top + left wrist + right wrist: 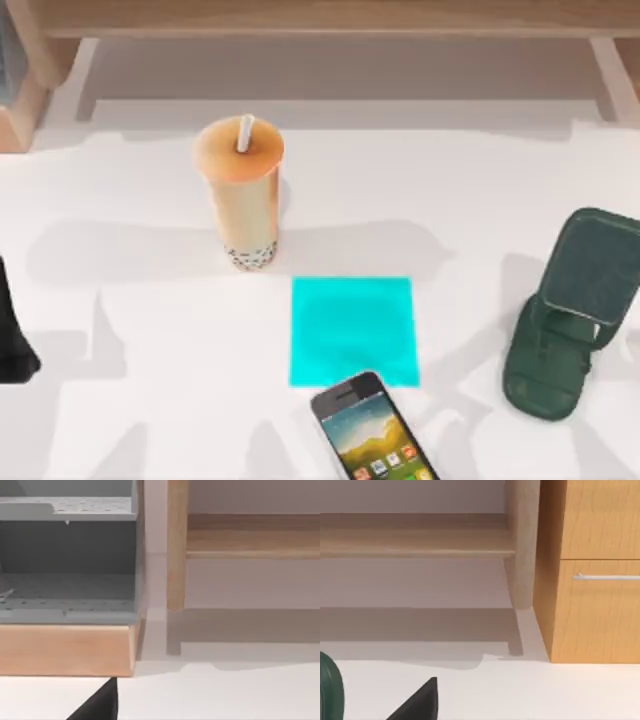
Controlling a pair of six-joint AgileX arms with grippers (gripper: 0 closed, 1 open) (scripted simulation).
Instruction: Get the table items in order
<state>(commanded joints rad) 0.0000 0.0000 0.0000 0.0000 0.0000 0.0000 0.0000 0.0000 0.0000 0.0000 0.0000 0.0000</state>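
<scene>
- Two task items show from above on our large plain white tabletop point(150, 420): an orange-tan bubble tea cup with a white straw point(241, 195) and a black smartphone with a colourful screen point(373, 430).
- We see the cup standing upright left of the middle, nearer the far edge than the near one, with dark pearls at its base.
- The smartphone lies flat and face up at the near edge, slightly right of centre, running out of the top view at its lower end.
- Its upper end overlaps or touches the near edge of a flat cyan square pad point(352, 328), which lies in the middle of the table, just right of the cup's base.
- A dark green phone stand point(570, 315) sits near the right edge, well apart from the pad; a slice of it also appears in our right wrist view point(330, 687).
- A brown wooden shelf point(320, 20) runs along the far edge, on light wooden legs.
- Our left arm point(12, 335) is a dark shape at the left edge of the table; we cannot tell how its claw stands.
- A black wedge sits low in each wrist view, and neither lets us tell the claw's opening.
</scene>
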